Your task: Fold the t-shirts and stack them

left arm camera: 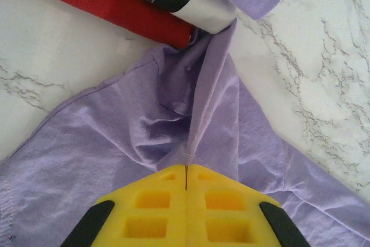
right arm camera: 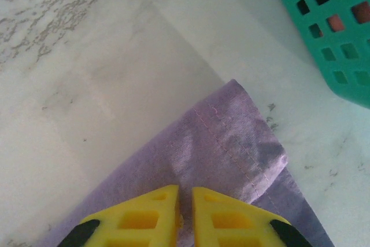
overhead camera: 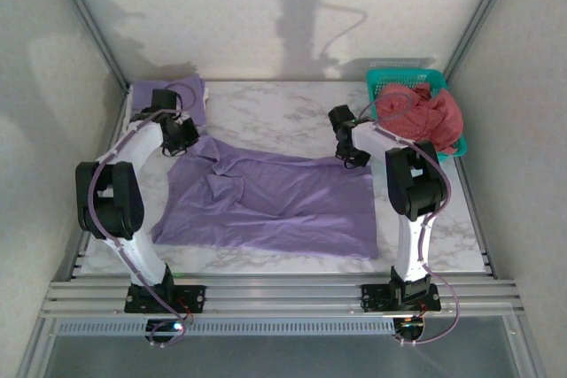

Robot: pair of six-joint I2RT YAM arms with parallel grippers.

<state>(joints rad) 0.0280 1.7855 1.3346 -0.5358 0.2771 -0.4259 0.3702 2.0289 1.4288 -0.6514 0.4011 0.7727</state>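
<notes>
The marble table (overhead camera: 292, 104) is carrying a spread lavender t-shirt (overhead camera: 283, 205). The left gripper (left arm camera: 186, 169) is pinching its ten-o'clock fold tight, and the right gripper (right arm camera: 185, 192) is slightly open over its two-o'clock corner.

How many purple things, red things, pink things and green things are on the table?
Purple: 2, the spread purple shirt and the folded purple shirt
Red: 1, the red cloth
Pink: 1, the pink heap of clothes; how many are in it, I cannot tell
Green: 1, the green basket
Total: 5
</notes>
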